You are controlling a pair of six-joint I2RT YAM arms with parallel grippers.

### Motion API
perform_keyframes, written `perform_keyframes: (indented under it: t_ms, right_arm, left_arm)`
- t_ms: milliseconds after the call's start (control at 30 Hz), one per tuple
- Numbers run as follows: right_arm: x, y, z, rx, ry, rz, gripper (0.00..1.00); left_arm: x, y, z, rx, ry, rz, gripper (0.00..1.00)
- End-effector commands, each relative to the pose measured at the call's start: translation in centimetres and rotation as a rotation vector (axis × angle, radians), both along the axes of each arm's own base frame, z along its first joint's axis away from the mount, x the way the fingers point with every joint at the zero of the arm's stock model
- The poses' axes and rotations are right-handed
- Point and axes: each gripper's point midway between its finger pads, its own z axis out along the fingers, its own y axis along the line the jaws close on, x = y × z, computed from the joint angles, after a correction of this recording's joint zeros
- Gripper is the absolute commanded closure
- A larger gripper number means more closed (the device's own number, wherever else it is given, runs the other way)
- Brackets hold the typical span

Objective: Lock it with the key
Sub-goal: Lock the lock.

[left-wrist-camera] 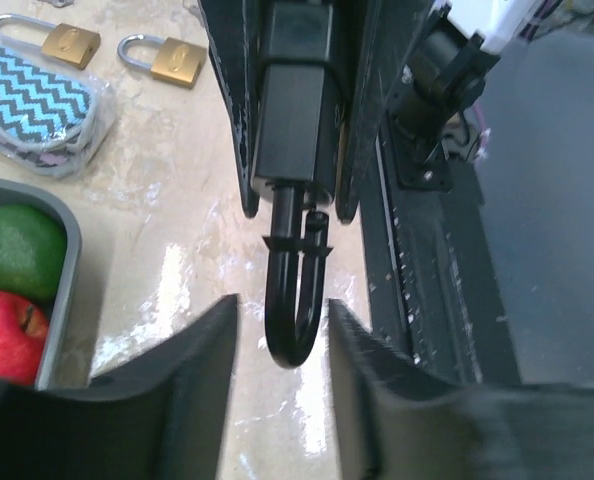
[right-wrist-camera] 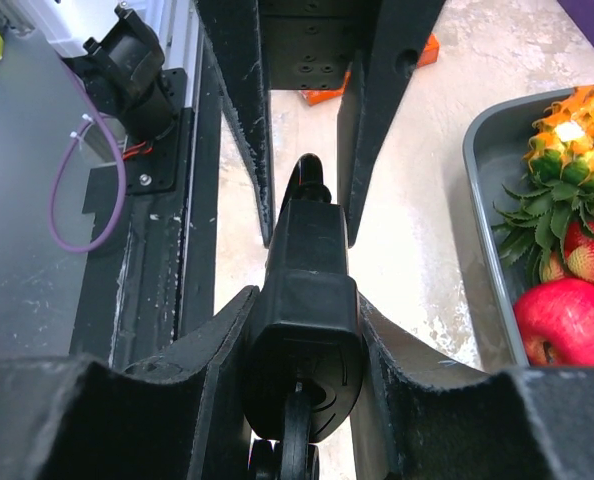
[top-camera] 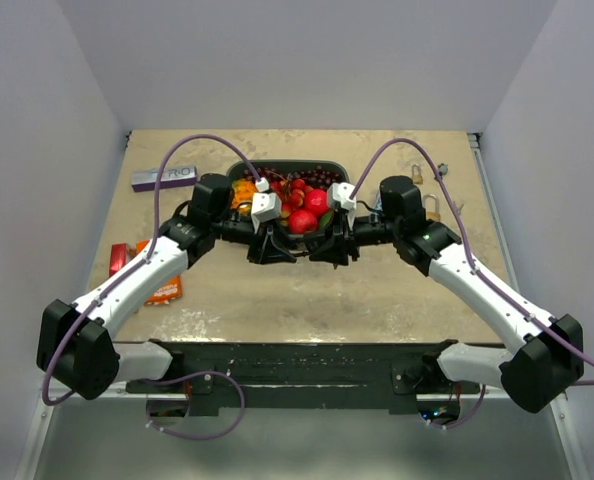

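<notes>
A black padlock is clamped by its body between the fingers of my right gripper, which is shut on it. A black key sticks out of the keyhole at the padlock's near end in the right wrist view. The black shackle points toward my left gripper. The left jaws stand open on either side of the shackle's bend, with a gap on each side. In the top view both grippers meet above the table in front of the tray, and the padlock is hidden between them.
A grey tray of fruit stands just behind the grippers, with an apple and a pineapple in it. Two brass padlocks and a zigzag pouch lie at the right. A purple box and orange packet lie left.
</notes>
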Motion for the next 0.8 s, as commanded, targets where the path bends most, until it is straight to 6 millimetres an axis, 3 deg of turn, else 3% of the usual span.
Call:
perform_keyframes:
  t_ms: [0, 200, 600, 767]
  right_arm:
    - [-0.6, 0.4, 5.1, 0.118, -0.129, 0.045, 1.0]
    - [-0.4, 0.6, 5.4, 0.132, -0.122, 0.043, 1.0]
    - [0.6, 1.8, 3.2, 0.092, -0.152, 0.039, 1.0]
    - [0.0, 2.6, 1.8, 0.065, -0.173, 0.084, 1.0]
  left_arm:
    - [-0.5, -0.5, 3.4, -0.096, -0.06, -0.039, 0.72]
    - [-0.2, -0.6, 3.4, -0.095, -0.057, -0.028, 1.0]
    - [-1.4, -2.8, 8.0, -0.199, -0.076, -0.08, 1.0]
    - [-1.5, -3.4, 9.9, -0.244, -0.078, -0.099, 1.0]
